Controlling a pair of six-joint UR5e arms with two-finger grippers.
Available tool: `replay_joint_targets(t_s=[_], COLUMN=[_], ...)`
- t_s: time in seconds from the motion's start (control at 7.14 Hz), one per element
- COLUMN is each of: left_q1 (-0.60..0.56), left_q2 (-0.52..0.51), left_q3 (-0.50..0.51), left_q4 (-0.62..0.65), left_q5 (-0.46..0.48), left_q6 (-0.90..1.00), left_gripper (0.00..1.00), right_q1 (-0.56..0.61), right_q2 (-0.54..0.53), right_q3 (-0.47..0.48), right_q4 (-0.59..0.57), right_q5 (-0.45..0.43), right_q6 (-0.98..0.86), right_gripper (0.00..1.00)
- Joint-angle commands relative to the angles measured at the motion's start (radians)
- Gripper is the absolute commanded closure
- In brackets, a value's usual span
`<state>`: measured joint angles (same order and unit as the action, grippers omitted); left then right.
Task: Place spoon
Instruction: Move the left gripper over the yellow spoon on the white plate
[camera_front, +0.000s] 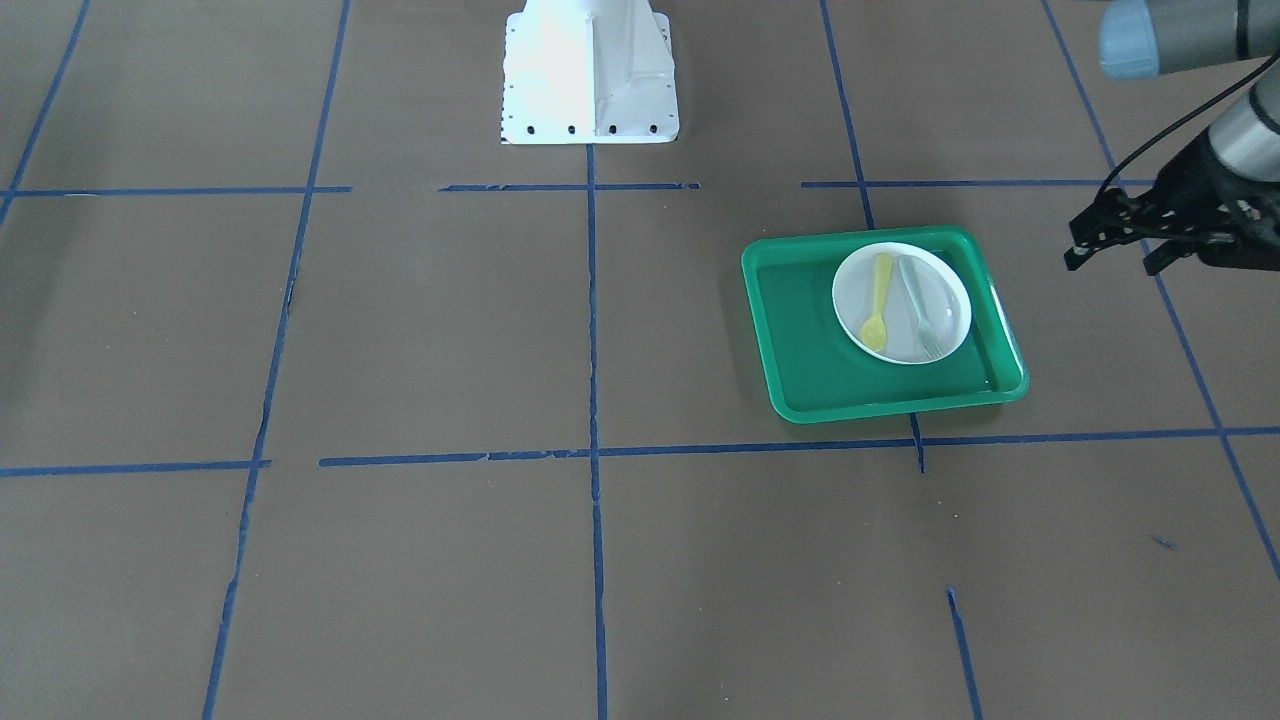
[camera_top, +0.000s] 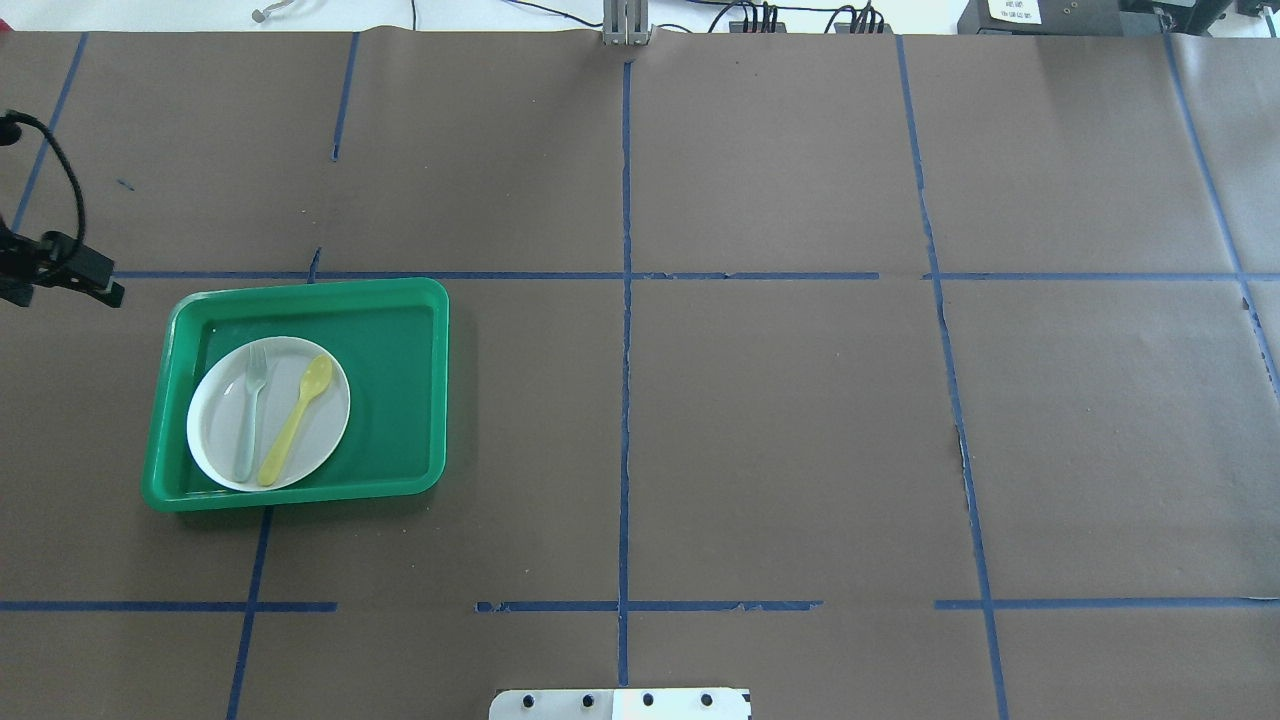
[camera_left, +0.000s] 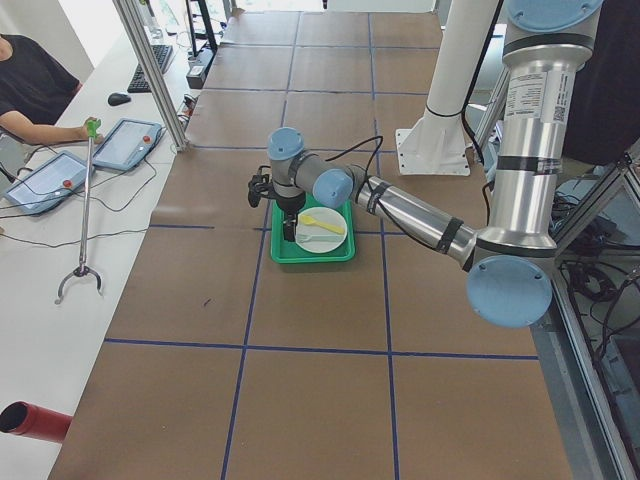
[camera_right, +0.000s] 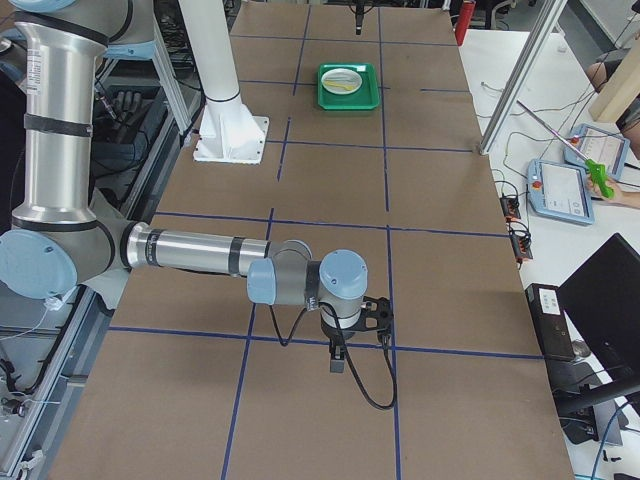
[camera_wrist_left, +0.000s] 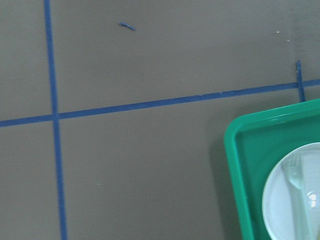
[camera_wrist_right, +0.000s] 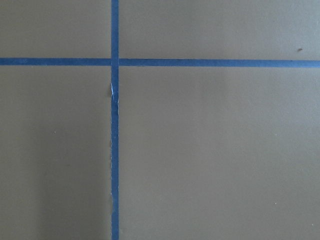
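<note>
Yellow spoon (camera_front: 880, 295); grey-blue fork (camera_front: 918, 305); white plate (camera_front: 955, 285); green tray (camera_front: 800, 330); brown table (camera_front: 400, 330), blue grid (camera_front: 592, 330).

Tray: I log one green tray (camera_top: 430, 390), flat on the table, lower than the left gripper (camera_front: 1112, 257) and off to its side, toward the table's middle.
Plate: white, round (camera_top: 225, 440); inside the tray, in the half nearer the gripper.
Fork: pale grey-blue plastic (camera_top: 248, 420); lying on the plate's gripper-side half, tines toward the operators' side.
Table cover: brown paper (camera_top: 800, 450), gridded with blue tape lines (camera_top: 627, 400); I see one crossing on the gripper's side of the tray.
Side bench: two tablets (camera_left: 127, 143), a grabber stick (camera_left: 85, 200), a red cylinder (camera_left: 30, 420); all past the table's edge, well apart from the gripper.
</note>
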<state>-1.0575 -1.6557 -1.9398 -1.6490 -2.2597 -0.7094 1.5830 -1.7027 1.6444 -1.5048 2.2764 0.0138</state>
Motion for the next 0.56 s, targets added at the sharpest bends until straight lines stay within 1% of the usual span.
replay_joint_targets(t_s=[0.0, 0.14, 0.28, 0.42], left_q1=[0.143, 0.189, 0.227, 0.267], left_q2=[-0.047, -0.049, -0.047, -0.047], left_q3=[0.008, 0.033, 0.077, 0.115], left_q4=[-0.005, -0.064, -0.172, -0.248], left_q5=[0.087, 0.089, 0.112, 0.147], left_q6=[-0.184, -0.241, -0.321, -0.378], left_gripper=[0.0, 0.0, 0.0, 0.0], right_q1=[0.0, 0.0, 0.0, 0.0], right_q2=[0.0, 0.0, 0.0, 0.0], right_q3=[0.0, 0.0, 0.0, 0.0], right_q4=[0.0, 0.0, 0.0, 0.0], right_q5=[0.0, 0.0, 0.0, 0.0], right_q6=[0.0, 0.0, 0.0, 0.0], right_gripper=[0.0, 0.0, 0.0, 0.0])
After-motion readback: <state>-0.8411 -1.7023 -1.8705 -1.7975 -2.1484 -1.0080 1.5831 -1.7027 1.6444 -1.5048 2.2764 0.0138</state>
